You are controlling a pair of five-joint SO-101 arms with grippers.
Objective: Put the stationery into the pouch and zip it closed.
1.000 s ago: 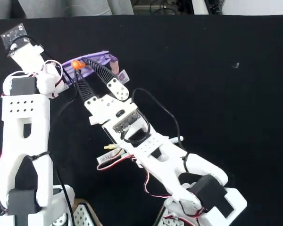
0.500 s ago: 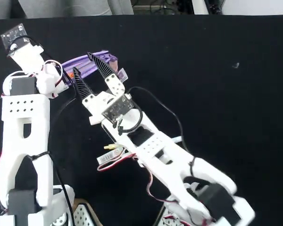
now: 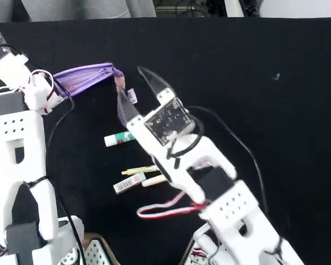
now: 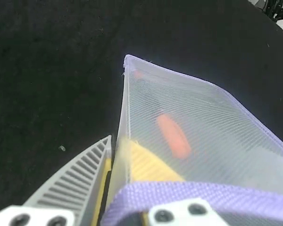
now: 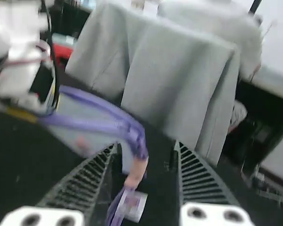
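Note:
The purple mesh pouch [image 3: 83,77] is held off the table at the far left, with my left gripper [image 3: 52,91] shut on its end. Through the mesh in the left wrist view, an orange item [image 4: 172,136] lies inside the pouch [image 4: 198,141], beside my left gripper [image 4: 114,160]. My right gripper [image 3: 138,91] is open just right of the pouch, and the pouch's pull tab [image 3: 128,95] hangs between its fingers. The right wrist view shows the pouch [image 5: 101,115] and its tab [image 5: 131,202] ahead of the open right gripper [image 5: 141,174]. A green-and-white glue stick [image 3: 118,139], a yellow pen [image 3: 140,170] and a labelled stick [image 3: 129,183] lie on the table.
The black table [image 3: 265,83] stretches to the right. The right arm's body [image 3: 209,187] lies over the table's middle, its red and white cable [image 3: 165,208] looping beside the stationery. The left arm [image 3: 16,154] stands along the left edge. Grey cloth [image 5: 170,70] hangs behind the table.
The right gripper has drawn back to the right from the pouch mouth, uncovering the stationery on the table. The orange item has left its fingers. The left arm and pouch shifted left.

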